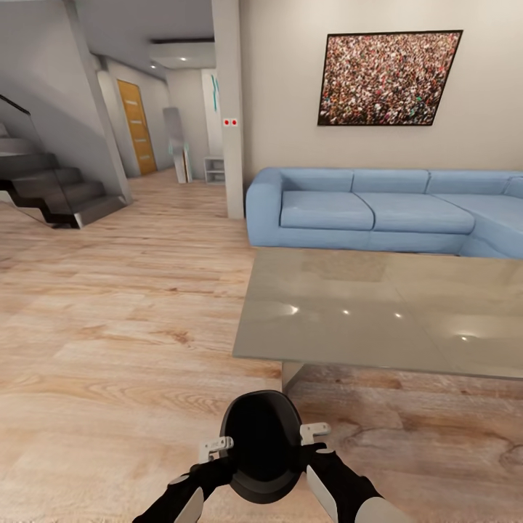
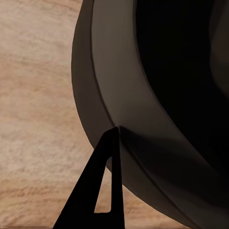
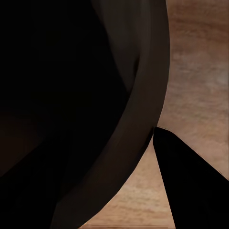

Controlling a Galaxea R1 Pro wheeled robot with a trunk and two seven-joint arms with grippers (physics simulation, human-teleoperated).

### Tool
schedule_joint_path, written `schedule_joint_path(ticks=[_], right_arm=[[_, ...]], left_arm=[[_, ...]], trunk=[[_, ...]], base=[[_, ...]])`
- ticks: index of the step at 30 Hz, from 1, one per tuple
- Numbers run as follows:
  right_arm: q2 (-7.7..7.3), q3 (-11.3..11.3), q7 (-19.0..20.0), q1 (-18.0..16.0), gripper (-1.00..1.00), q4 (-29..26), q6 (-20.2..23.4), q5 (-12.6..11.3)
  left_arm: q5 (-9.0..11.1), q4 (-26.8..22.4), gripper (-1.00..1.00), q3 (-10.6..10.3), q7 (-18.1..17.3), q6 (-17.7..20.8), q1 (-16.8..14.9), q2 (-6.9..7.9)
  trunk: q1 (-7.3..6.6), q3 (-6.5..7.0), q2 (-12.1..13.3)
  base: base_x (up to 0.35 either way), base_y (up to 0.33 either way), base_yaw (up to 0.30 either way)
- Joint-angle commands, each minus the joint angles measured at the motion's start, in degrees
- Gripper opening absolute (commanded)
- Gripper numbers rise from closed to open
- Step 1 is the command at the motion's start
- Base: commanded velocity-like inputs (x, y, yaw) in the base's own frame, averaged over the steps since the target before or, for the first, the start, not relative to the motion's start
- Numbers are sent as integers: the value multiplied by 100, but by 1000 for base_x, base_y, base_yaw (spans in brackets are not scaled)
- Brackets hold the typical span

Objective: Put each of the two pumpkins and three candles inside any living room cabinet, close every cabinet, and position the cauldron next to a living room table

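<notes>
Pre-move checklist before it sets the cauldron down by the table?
1. Cauldron held on both sides, left gripper and right gripper at its rim: ok.
2. Jaws fully clamped on the rim: cannot tell.
3. Glass-topped table in sight, just ahead and to the right: ok.
4. Wood floor between cauldron and table free of objects: ok.
5. Cauldron already next to the table: not ok, it is in the air in front of the robot.

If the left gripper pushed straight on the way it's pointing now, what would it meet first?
The cauldron: the left gripper points inward, and one finger already lies against its dark wall.
</notes>
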Motion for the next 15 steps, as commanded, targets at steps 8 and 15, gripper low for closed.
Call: schedule_joint_path(ticks=[8, 15], right_arm=[[-6, 117, 5, -6, -100, -83, 22, -131], [-6, 117, 0, -6, -100, -83, 22, -131]], left_arm=[[35, -2, -100, -36, 0, 21, -2, 9], [35, -2, -100, -36, 1, 22, -2, 10]], trunk=[[5, -72, -7], [16, -160, -12]], base=[[0, 0, 0], [0, 0, 0]])
